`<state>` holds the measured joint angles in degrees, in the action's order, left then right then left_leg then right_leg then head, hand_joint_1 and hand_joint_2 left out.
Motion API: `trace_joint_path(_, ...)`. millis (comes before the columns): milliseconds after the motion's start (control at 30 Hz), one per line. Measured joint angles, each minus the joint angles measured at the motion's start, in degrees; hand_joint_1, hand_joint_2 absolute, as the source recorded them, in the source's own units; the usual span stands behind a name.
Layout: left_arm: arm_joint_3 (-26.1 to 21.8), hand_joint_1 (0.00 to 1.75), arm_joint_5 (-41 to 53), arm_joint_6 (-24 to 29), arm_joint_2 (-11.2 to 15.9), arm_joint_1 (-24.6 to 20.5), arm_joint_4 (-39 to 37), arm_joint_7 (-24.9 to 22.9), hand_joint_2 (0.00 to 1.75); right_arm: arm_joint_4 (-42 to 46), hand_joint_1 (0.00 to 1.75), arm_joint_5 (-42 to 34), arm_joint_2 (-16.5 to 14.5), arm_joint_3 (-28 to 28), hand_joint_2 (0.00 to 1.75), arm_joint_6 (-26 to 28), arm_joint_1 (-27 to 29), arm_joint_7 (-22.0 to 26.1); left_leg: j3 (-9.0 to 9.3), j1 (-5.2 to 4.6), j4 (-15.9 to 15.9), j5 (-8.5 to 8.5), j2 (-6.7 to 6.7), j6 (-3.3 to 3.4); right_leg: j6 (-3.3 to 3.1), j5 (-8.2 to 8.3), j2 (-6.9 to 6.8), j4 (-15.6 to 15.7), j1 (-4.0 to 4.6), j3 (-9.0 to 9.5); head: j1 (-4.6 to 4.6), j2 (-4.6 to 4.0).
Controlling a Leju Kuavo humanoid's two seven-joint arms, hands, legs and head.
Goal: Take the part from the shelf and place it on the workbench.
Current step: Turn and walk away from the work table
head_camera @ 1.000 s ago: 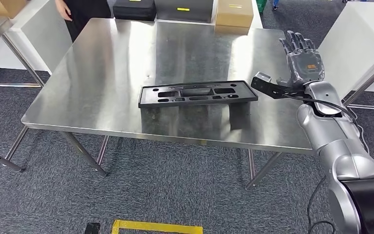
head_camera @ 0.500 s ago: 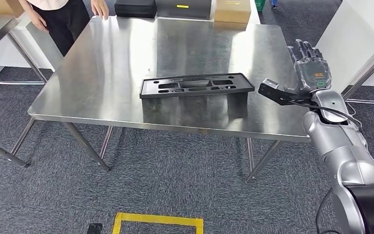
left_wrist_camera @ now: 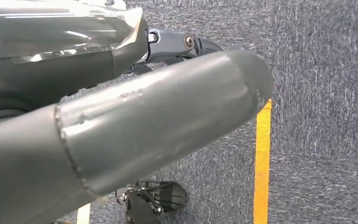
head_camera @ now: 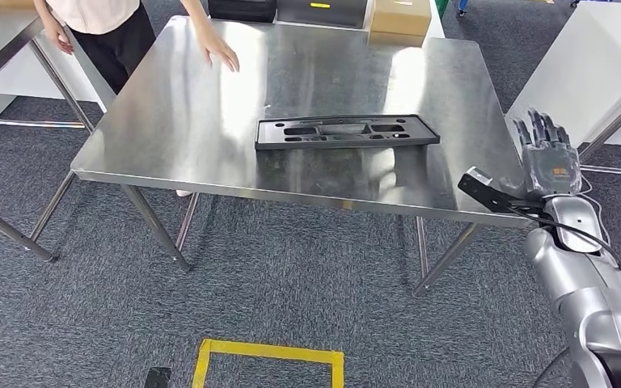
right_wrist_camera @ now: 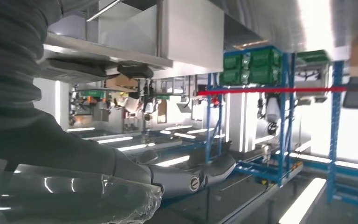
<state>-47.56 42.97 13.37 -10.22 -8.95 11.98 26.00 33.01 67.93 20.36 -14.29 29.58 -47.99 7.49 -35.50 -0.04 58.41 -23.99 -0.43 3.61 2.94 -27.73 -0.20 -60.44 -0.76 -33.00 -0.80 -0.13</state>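
The black part, lying flat on the workbench, looks like stiff, light moulded plastic, probably best gripped by its long edges, while the right hand hangs empty with fingers spread and the left hand's state cannot be told.

1. The right arm comes up from the lower right of the head view, silver and bent, with a black cable running along its wrist.
2. The right robot hand stands upright at the end of that arm, its back towards the camera, dark fingers pointing up, straight and slightly apart. It holds nothing.
3. A black camera bracket juts out sideways from the right wrist.
4. In the right wrist view the same robot hand's fingers lie extended, nothing in them.
5. In the left wrist view the left robot hand hangs over the floor; its thick grey thumb is extended across the frame, and a dark finger shows behind it. Whether its fingers are curled cannot be told.
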Motion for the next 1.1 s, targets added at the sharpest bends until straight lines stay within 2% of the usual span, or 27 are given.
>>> trace_joint_path(33,0.0,0.0,0.0,0.0,0.0,0.0,0.0,0.1,0.0,1.1,0.0,0.3,0.5,0.9,1.75,0.9,1.6,-0.4,-0.1,-0.12,0.0,0.17,-0.01,-0.22,-0.21,0.46,-0.04,2.5,0.24,1.48,-0.02,0.0)
trace_joint_path(100,0.0,0.0,0.0,-0.1,-0.1,0.0,0.0,0.3,0.0,3.6,0.0,1.3,1.2,2.8,1.75,2.2,5.4,-1.4,-0.21,-0.23,0.0,0.52,-0.05,-0.75,-0.71,0.87,-0.06,3.7,0.79,2.09,-0.07,0.0)
trace_joint_path(167,0.0,0.0,0.0,-0.1,-0.2,0.1,0.0,0.4,0.0,6.5,0.0,2.6,1.7,5.2,1.75,3.2,9.9,-2.2,-0.45,-0.09,0.3,0.31,-0.06,-1.32,-1.35,1.42,-0.2,4.0,0.24,2.1,-0.07,0.0)
trace_joint_path(200,0.0,0.0,0.0,-0.1,-0.1,0.1,0.0,0.5,0.0,8.1,0.0,3.3,1.6,6.6,1.75,3.7,12.2,-2.4,-0.94,-0.02,1.4,-0.73,-0.04,-1.64,-1.67,1.7,-0.32,4.1,-0.1,2.07,-0.11,0.0)
trace_joint_path(233,0.0,0.0,0.0,-0.1,-0.1,0.1,0.0,0.6,0.0,9.7,0.0,3.9,1.5,8.0,1.75,4.4,14.6,-2.7,-1.85,0.09,3.7,-2.54,-0.01,-1.96,-2.02,2.0,-0.44,4.3,-0.46,1.97,-0.2,0.0)
trace_joint_path(300,-0.1,0.0,0.0,0.0,0.0,0.1,0.0,0.8,0.0,12.7,0.0,5.0,0.9,11.0,1.75,5.8,19.6,-3.3,-4.63,0.37,11.0,-7.15,0.1,-2.64,-2.46,2.36,-0.65,4.3,-0.45,1.45,-0.33,0.0)
trace_joint_path(333,-0.1,0.0,0.0,0.0,0.0,0.1,0.0,0.8,0.0,14.1,0.0,5.5,0.4,12.4,1.75,6.6,22.1,-3.5,-5.73,0.54,14.3,-8.68,0.14,-2.91,-2.57,2.52,-0.74,4.2,-0.44,1.2,-0.34,0.0)
trace_joint_path(367,-0.1,0.0,0.0,0.0,0.0,0.1,0.0,0.8,0.0,15.4,0.0,5.9,-0.3,13.8,1.75,7.3,24.5,-3.7,-6.05,0.72,16.0,-9.2,0.19,-3.14,-2.58,2.64,-0.81,4.2,-0.45,1.01,-0.32,0.0)
trace_joint_path(400,-0.1,0.0,0.0,0.0,0.0,0.2,0.0,0.8,0.0,16.5,0.0,6.2,-1.0,15.1,1.75,7.9,26.8,-3.8,-5.27,0.91,15.5,-8.66,0.23,-3.31,-2.51,2.74,-0.84,4.2,-0.5,0.86,-0.34,0.0)
trace_joint_path(467,-0.2,0.0,0.0,0.1,0.0,0.2,0.0,0.8,0.0,18.3,0.0,6.7,-2.2,17.3,1.75,8.5,30.3,-3.8,-0.71,1.3,8.5,-5.7,0.24,-3.48,-2.32,2.89,-0.79,3.9,-0.69,0.62,-0.36,0.0)
trace_joint_path(533,-0.2,0.0,0.0,0.1,0.0,0.1,0.0,0.9,0.0,19.9,0.0,6.9,-2.9,19.0,1.75,8.5,32.2,-3.8,3.02,1.27,1.9,-3.88,0.09,-3.2,-1.81,3.05,-0.66,3.3,-0.48,0.12,-0.32,0.0)
trace_joint_path(567,-0.2,0.0,0.0,0.1,0.0,0.0,0.0,0.9,0.0,20.5,0.0,6.9,-3.2,19.7,1.75,8.5,32.6,-3.8,3.53,1.09,0.7,-3.74,0.02,-2.88,-1.45,3.2,-0.59,3.2,-0.35,-0.12,-0.28,0.0)
trace_joint_path(633,-0.2,0.0,0.1,0.1,0.0,0.0,0.0,0.9,0.0,21.5,0.0,7.0,-3.5,20.9,1.75,8.4,33.4,-3.8,3.27,0.64,0.4,-3.43,0.0,-1.96,-0.54,3.7,-0.47,3.4,-0.14,-0.45,-0.18,0.0)
trace_joint_path(700,-0.2,0.0,0.1,0.1,-0.1,0.0,0.0,0.9,0.0,22.2,0.0,7.2,-3.8,21.8,1.75,8.4,34.3,-3.9,3.08,0.51,-0.1,-2.61,0.14,-0.73,-0.02,3.02,-0.38,2.5,-0.31,-1.24,-0.14,0.0)
trace_joint_path(733,-0.2,0.0,0.1,0.2,-0.1,-0.1,0.0,1.0,0.0,22.7,0.0,7.5,-4.1,22.4,1.75,8.4,35.0,-4.0,2.9,0.53,-0.4,-2.18,0.2,-0.15,-0.08,1.69,-0.34,0.5,-0.43,-2.18,-0.08,0.0)
trace_joint_path(800,-0.2,0.0,0.1,0.4,-0.1,-0.1,0.0,1.0,0.0,24.2,0.0,8.8,-5.5,24.1,1.75,8.5,37.4,-4.0,2.29,0.58,-0.5,-1.57,0.18,0.5,-0.4,-2.29,-0.2,-6.7,-0.51,-5.06,0.11,0.0)
trace_joint_path(833,-0.2,0.0,0.1,0.4,-0.2,0.0,0.0,1.0,0.0,25.3,0.0,9.8,-6.9,25.5,1.75,8.6,39.2,-3.5,1.93,0.56,-0.5,-1.34,0.09,0.54,-0.36,-3.93,-0.11,-10.3,-0.47,-6.37,0.15,0.0)
trace_joint_path(867,-0.2,0.0,0.1,0.5,-0.2,0.0,0.0,1.0,0.0,26.6,0.0,11.0,-8.6,27.2,1.75,8.6,41.1,-2.3,1.61,0.54,-0.5,-1.13,0.0,0.49,-0.18,-4.85,-0.03,-12.6,-0.43,-6.98,0.18,0.0)
trace_joint_path(900,-0.2,0.0,0.2,0.6,-0.3,0.1,0.0,1.0,0.0,28.0,0.0,12.4,-10.6,29.3,1.75,8.6,42.8,-0.5,1.3,0.52,-0.4,-0.93,-0.06,0.38,0.12,-4.95,0.03,-12.7,-0.4,-6.53,0.21,0.0)
trace_joint_path(933,-0.2,0.0,0.2,0.7,-0.3,0.2,0.0,1.0,0.0,29.3,0.0,14.0,-12.6,31.6,1.75,8.6,44.2,1.7,1.06,0.5,-0.4,-0.75,-0.06,0.23,0.44,-4.32,0.04,-10.6,-0.41,-5.02,0.2,0.0)
trace_joint_path(1000,-0.2,0.0,0.2,0.9,-0.3,0.1,0.0,0.9,0.0,31.7,0.0,16.8,-17.0,37.3,1.75,8.6,46.1,5.8,0.79,0.4,-0.4,-0.44,0.06,-0.21,0.78,-2.23,-0.04,-2.2,-0.39,0.18,0.19,0.0)
trace_joint_path(1067,-0.2,0.0,0.1,1.2,-0.3,0.1,0.0,0.8,0.0,33.5,0.0,18.7,-21.0,43.1,1.75,8.6,47.4,7.1,0.75,0.2,-0.3,-0.22,0.21,-0.8,0.11,-0.92,-0.03,3.5,-0.02,3.32,0.12,0.0)
trace_joint_path(1100,-0.2,0.0,0.0,1.4,-0.3,0.1,0.0,0.8,0.0,33.9,0.0,19.2,-22.4,45.3,1.75,8.6,48.0,6.9,0.76,0.15,-0.3,-0.12,0.24,-1.11,-0.44,-0.8,0.0,4.0,0.25,3.41,0.11,0.0)
